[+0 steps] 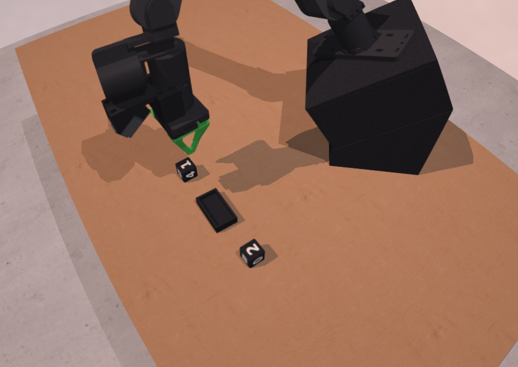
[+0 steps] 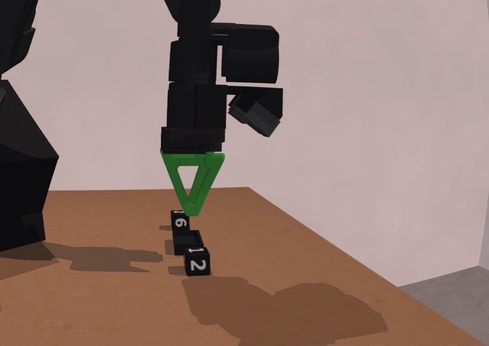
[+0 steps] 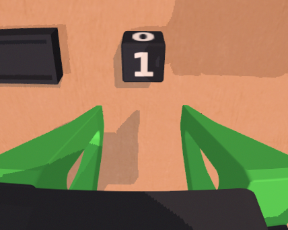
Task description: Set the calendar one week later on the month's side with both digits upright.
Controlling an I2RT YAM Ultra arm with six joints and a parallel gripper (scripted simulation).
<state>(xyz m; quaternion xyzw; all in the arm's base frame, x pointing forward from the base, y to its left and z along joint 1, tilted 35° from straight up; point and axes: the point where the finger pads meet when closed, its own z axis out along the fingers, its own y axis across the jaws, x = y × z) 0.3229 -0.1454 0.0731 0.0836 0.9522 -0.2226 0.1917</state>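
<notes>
The table shows a matt, faintly grained wood top over rough grey stone-like ground, the two cubes and the tray look like matt black plastic with white painted digits, and the hand's fingers are smooth green plastic.
</notes>
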